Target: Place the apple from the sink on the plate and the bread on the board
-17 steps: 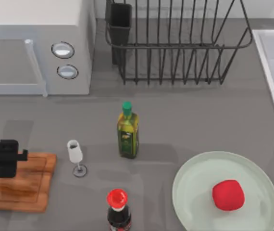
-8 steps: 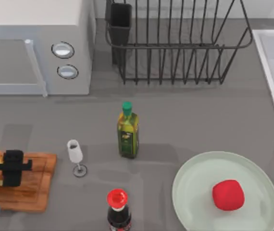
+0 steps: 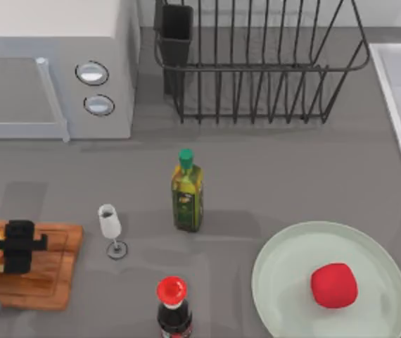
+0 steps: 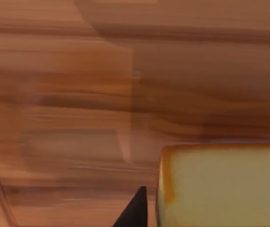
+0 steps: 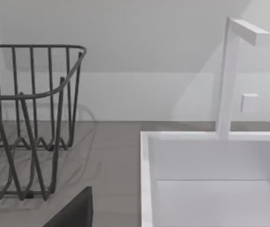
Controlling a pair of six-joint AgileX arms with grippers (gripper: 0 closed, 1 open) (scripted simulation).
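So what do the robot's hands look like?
The left gripper is matte black and blocky, with a boxy body and a crossbar, over the board. A pointed black fingertip shows up close. No cables or markings are visible.

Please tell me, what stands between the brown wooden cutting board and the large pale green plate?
In the top view, a small stemmed glass stands near the wooden board, and a dark red-capped bottle stands nearer the plate.

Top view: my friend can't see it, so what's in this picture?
A small bright red apple lies on a large round pale green plate at the table's right. At the left, the left gripper hangs over a brown wooden cutting board.
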